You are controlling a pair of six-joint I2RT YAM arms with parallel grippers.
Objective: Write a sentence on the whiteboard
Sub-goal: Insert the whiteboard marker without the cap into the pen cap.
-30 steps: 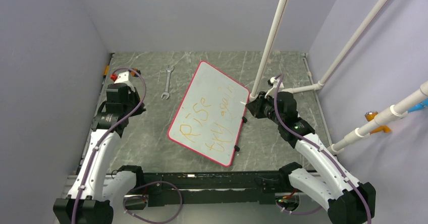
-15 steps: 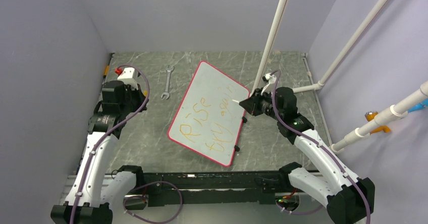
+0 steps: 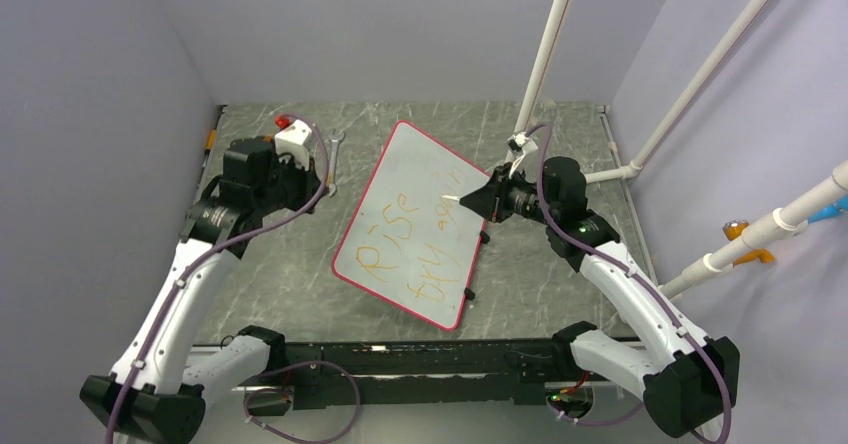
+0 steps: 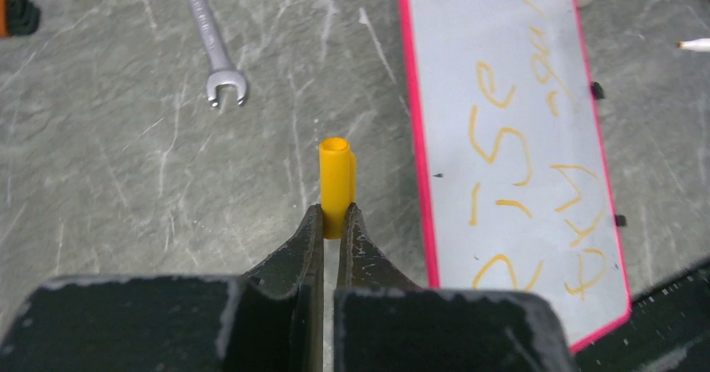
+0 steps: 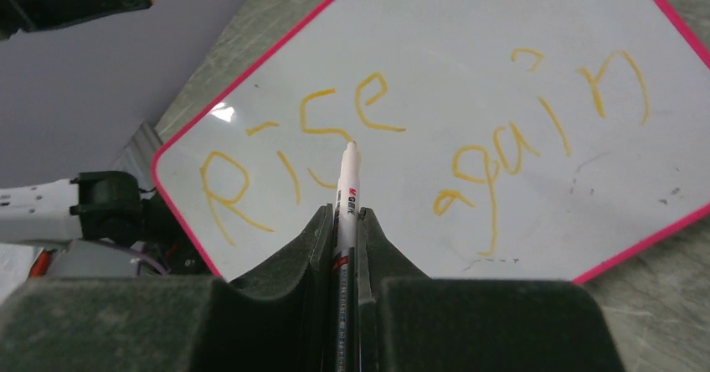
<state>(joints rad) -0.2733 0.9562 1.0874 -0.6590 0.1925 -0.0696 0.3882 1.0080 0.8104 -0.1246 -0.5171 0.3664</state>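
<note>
1. Whiteboard: lies flat and skewed on the table, between the two arms. It has a red rim and black clips on its right edge.
2. Sentence: orange strokes in two lines, "Rise" and "try again", on the whiteboard's near and middle part. It reads as finished.
3. Right gripper: clamped on the marker. The bare tip points leftward over the whiteboard and seems to be raised off the surface.
4. Left gripper: pinched on a yellow cap by its closed end, with the open mouth facing forward. It hangs over the table left of the whiteboard, near the wrench.
5. Step in hand, as judged: recapping the marker.
   - Bring the cap mouth and the marker tip onto one line before closing the gap.
   - Keep the tip clear of the whiteboard to avoid stray marks.
   - Push straight along the marker's axis with both grips firm.
   - Watch for the cap tilting in the narrow pinch.
</note>
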